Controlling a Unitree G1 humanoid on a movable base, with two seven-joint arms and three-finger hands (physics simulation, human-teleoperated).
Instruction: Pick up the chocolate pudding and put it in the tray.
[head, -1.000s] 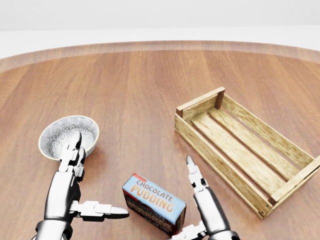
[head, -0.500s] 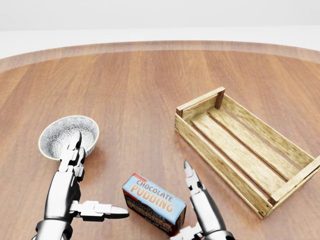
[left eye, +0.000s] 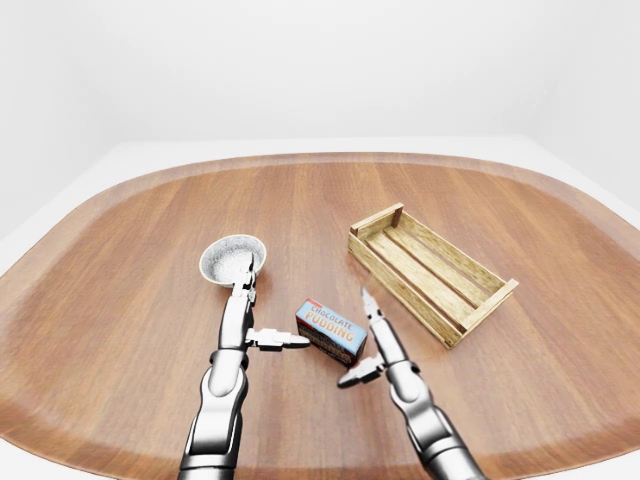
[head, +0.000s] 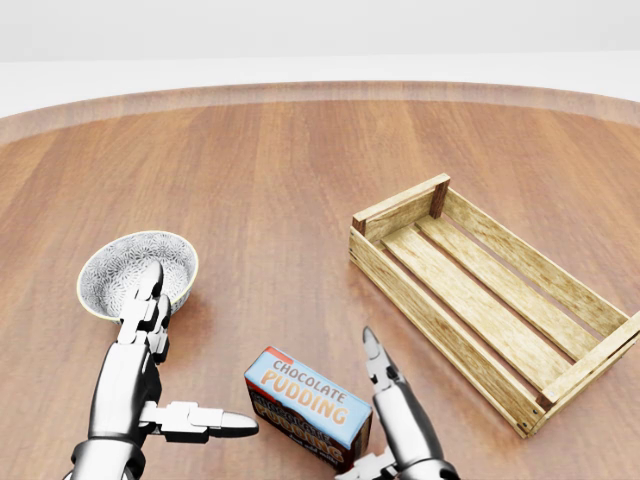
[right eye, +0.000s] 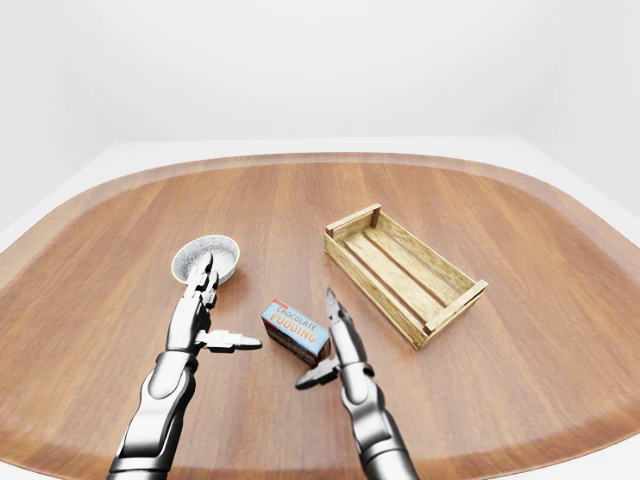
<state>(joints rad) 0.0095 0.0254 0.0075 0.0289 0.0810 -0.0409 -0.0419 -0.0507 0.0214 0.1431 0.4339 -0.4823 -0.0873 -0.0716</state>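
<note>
The chocolate pudding (head: 308, 405) is a blue box with a dark side, lying flat low in the head view. Up and to its right stands the wooden slatted tray (head: 395, 208), with nothing in it. My left hand (head: 203, 346) is open to the left of the box, fingers pointing up the view and thumb pointing at the box, a small gap away. My right hand (head: 360, 402) is open right beside the box's right end, fingers stretched up and thumb low. Whether it touches the box I cannot tell.
A patterned white bowl (head: 130, 260) stands just above my left fingers (head: 150, 290). Everything rests on a wide round wooden table (left eye: 300, 200), whose raised rim shows at the top of the head view.
My right hand has slid left, closing in on the right end of the pudding box. The left hand, box, tray and bowl have stayed put.
</note>
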